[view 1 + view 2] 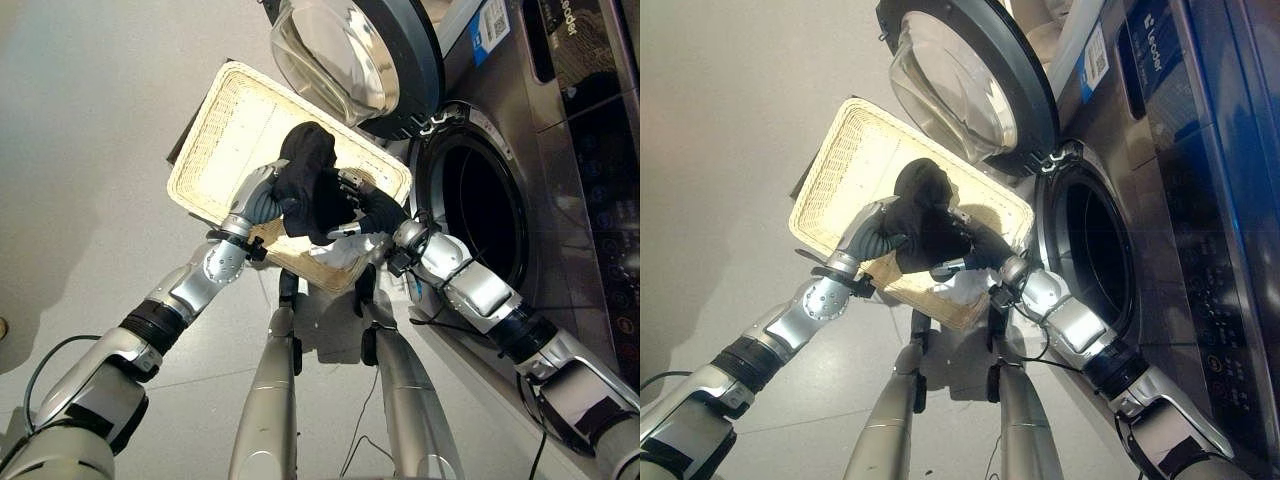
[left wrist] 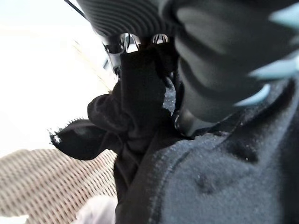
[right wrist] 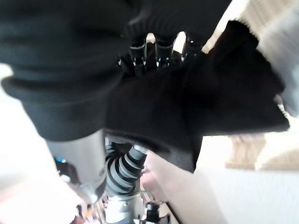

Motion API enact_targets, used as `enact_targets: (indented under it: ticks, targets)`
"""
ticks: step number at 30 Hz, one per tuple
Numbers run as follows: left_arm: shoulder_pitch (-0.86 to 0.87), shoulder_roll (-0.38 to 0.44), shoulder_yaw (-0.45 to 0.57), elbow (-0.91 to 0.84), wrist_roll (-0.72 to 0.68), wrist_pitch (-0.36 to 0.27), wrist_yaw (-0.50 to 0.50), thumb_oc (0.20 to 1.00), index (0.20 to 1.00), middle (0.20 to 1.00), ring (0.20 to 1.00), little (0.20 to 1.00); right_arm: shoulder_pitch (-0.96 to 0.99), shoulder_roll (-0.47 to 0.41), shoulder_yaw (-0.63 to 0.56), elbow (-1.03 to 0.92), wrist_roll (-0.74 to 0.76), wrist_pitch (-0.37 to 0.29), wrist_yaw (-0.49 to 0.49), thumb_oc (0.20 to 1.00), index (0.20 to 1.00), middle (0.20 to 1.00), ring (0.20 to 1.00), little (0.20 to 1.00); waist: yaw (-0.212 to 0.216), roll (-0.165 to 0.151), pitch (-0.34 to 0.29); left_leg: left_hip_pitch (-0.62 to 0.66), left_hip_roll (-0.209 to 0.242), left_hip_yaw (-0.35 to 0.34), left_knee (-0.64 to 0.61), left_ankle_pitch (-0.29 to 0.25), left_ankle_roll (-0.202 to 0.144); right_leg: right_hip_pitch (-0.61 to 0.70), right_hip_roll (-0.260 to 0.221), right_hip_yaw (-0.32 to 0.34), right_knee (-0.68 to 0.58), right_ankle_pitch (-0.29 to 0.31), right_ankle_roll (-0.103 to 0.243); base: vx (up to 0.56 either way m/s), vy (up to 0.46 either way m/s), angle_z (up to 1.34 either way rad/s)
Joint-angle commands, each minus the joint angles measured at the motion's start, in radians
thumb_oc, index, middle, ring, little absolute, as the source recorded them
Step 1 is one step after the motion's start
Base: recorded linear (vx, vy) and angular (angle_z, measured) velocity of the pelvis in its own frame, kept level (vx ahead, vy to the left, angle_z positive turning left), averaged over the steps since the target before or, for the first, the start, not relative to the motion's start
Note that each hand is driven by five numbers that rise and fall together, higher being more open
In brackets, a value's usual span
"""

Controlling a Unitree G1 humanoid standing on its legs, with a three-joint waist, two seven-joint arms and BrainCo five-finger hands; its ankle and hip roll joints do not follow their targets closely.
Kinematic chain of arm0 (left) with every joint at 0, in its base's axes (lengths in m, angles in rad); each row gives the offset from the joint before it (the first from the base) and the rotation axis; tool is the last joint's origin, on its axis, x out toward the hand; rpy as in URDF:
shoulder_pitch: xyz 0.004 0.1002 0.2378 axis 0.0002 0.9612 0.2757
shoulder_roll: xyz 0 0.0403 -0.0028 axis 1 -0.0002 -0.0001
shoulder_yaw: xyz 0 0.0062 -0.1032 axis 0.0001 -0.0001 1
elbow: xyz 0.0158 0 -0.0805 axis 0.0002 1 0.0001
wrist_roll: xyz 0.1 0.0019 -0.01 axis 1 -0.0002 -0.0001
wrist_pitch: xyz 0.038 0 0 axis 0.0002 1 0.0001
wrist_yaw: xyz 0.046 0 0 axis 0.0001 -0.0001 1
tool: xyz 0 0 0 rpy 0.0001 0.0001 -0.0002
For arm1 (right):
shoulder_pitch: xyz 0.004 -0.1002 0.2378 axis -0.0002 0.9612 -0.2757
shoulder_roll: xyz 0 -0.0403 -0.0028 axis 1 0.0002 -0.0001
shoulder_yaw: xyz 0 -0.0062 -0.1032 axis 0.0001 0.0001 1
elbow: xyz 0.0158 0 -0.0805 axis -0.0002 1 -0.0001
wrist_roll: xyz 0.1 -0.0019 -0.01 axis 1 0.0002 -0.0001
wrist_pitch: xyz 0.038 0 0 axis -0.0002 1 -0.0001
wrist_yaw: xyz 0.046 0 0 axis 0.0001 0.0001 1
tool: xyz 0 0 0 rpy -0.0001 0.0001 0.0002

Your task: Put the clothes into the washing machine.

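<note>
A black garment hangs bunched above a pale wicker basket, held up by my left hand. My left hand grips its left side, fingers curled into the cloth. From the right, my right hand reaches for the other side; in its wrist view the fingers lie over the black fabric with the thumb beneath. The washing machine's round drum opening gapes dark just right of the hands. Its glass door is swung open above the basket.
A white cloth lies in the basket's near corner under the hands. The machine's dark front panel fills the right side. Bare grey floor stretches to the left of the basket.
</note>
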Motion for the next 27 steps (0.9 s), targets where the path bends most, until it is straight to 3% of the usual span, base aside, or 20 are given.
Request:
enact_targets:
  ticks: [1,8,13,14,16,17,21,27]
  targets:
    - [-0.042,-0.039,0.017,-0.169,0.042,-0.091,0.019,0.2,0.2,0.2,0.2,0.2,-0.006,0.024,0.051,-0.098,0.125,0.023,0.055,1.0,1.0,1.0,1.0,1.0,-0.025,0.045,-0.011,0.012,-0.074,0.088,-0.029,-0.018,0.047,0.047,0.023,-0.043,-0.008,-0.064,0.072,-0.01,0.005,-0.04]
    - [-0.018,-0.048,0.009,-0.213,-0.005,-0.096,-0.004,0.2,0.2,0.2,0.2,0.2,0.042,0.062,0.051,-0.105,0.301,0.021,0.07,1.0,1.0,1.0,1.0,1.0,-0.026,0.045,-0.011,0.002,-0.076,0.088,-0.045,-0.008,0.048,0.037,0.022,-0.041,-0.032,-0.044,0.077,0.0,0.0,0.0]
    - [0.012,-0.054,0.011,-0.227,-0.083,-0.111,-0.003,0.2,0.2,0.2,0.2,0.2,0.065,0.071,0.038,-0.13,0.315,-0.072,0.01,1.0,1.0,1.0,1.0,1.0,-0.031,0.04,-0.011,-0.003,-0.078,0.093,-0.055,-0.003,0.049,0.033,0.021,-0.038,-0.056,-0.026,0.081,0.0,0.004,-0.01]
    - [0.056,-0.065,0.029,-0.246,-0.142,-0.136,0.011,0.2,0.2,0.2,0.2,0.2,0.088,0.073,0.017,-0.145,0.253,-0.164,-0.074,1.0,1.0,1.0,1.0,1.0,-0.034,0.04,-0.011,0.001,-0.08,0.095,-0.065,-0.004,0.05,0.034,0.023,-0.033,-0.066,-0.022,0.083,-0.02,0.028,-0.05]
    - [0.072,-0.07,0.04,-0.254,-0.162,-0.145,0.012,0.2,0.2,0.2,0.2,0.2,0.094,0.068,0.006,-0.152,0.207,-0.196,-0.116,1.0,1.0,1.0,1.0,1.0,-0.036,0.041,-0.011,-0.007,-0.08,0.097,-0.067,0.001,0.051,0.027,0.024,-0.03,-0.069,-0.016,0.084,-0.02,0.032,-0.02]
    - [0.107,-0.085,0.054,-0.266,-0.189,-0.165,0.017,0.2,0.2,0.2,0.2,0.2,0.114,0.066,-0.01,-0.164,0.12,-0.22,-0.183,1.0,1.0,1.0,1.0,1.0,-0.04,0.043,-0.011,-0.003,-0.081,0.097,-0.072,-0.002,0.052,0.028,0.026,-0.024,-0.069,-0.018,0.085,-0.02,0.049,-0.02]
    - [0.184,-0.129,0.091,-0.317,-0.279,-0.213,-0.033,0.2,0.2,0.2,0.2,0.2,0.166,0.052,-0.055,-0.167,0.0,-0.211,-0.289,1.0,1.0,1.0,1.0,1.0,-0.047,0.047,-0.011,-0.002,-0.084,0.1,-0.08,-0.004,0.056,0.025,0.026,-0.015,-0.074,-0.015,0.089,0.0,0.038,-0.08]
    - [0.221,-0.153,0.09,-0.375,-0.356,-0.25,-0.158,0.2,0.2,0.2,0.2,0.2,0.203,0.046,-0.085,-0.131,0.041,-0.215,-0.29,1.0,1.0,1.0,1.0,1.0,-0.047,0.05,-0.011,0.0,-0.088,0.096,-0.079,-0.007,0.06,0.028,0.023,-0.011,-0.078,-0.011,0.092,0.0,0.004,-0.02]
